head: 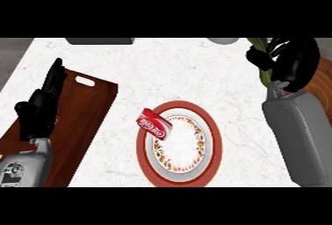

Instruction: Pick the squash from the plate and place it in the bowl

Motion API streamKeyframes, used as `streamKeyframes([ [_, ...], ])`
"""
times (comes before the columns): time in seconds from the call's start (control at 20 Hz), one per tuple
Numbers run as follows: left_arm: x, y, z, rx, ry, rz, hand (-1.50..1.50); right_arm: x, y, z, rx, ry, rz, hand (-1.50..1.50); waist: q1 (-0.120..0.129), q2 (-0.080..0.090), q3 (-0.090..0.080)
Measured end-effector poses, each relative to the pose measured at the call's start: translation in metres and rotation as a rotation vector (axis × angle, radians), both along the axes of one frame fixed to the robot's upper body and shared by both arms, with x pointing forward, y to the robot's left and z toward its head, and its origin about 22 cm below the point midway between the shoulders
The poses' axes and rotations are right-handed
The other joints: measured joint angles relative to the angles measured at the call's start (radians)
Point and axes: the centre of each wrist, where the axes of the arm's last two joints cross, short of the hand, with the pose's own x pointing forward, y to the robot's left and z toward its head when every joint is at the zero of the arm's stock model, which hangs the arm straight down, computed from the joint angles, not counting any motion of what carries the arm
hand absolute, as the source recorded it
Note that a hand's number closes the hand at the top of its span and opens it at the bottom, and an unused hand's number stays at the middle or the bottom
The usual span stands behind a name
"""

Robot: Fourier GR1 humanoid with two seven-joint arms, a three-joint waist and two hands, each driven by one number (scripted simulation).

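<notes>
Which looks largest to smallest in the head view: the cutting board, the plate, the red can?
1. Cutting board, partly hidden.
2. Plate, red-rimmed.
3. Red can, lying at the plate's left edge.

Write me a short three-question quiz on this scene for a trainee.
1. True or false: the red soda can lies on the marble counter, clear of the red-rimmed round plate.
2. The black left hand shows over: A) the dark wooden cutting board; B) the plate; C) the can.
3. Fill in: the black right hand, curled round the green-yellow squash, is beside the ____.
Key: 1 false, the can rests on the plate's rim; 2 A; 3 brown wooden bowl.
</notes>
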Motion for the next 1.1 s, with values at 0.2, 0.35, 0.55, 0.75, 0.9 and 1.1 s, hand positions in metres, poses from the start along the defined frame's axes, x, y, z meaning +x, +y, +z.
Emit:
streamKeyframes([
  [0.2,-0.003,0.000,-0.005,0.005,-0.008,0.001,0.00,-0.001,-0.048,-0.018,-0.041,-0.013,-0.071,1.50,0.003,0.001,0.000],
  [0.35,-0.001,-0.002,-0.001,0.002,-0.002,-0.003,0.00,-0.005,-0.085,-0.032,-0.092,0.002,-0.125,1.50,0.003,0.001,0.000],
  [0.55,0.004,-0.011,0.000,0.000,-0.008,-0.011,0.00,-0.001,-0.133,-0.044,-0.183,0.062,-0.206,1.50,0.011,0.005,0.000],
  [0.75,0.005,-0.005,0.002,-0.002,-0.007,-0.017,0.00,-0.002,-0.172,-0.065,-0.252,0.114,-0.265,1.50,0.017,0.006,0.001],
  [0.9,0.005,-0.006,0.006,0.001,-0.008,-0.024,0.00,-0.002,-0.196,-0.078,-0.261,0.142,-0.298,1.50,0.020,0.007,0.001],
  [1.1,0.008,-0.007,0.004,0.001,-0.012,-0.031,0.00,-0.004,-0.221,-0.088,-0.154,0.149,-0.312,-1.50,0.029,0.012,0.002],
])
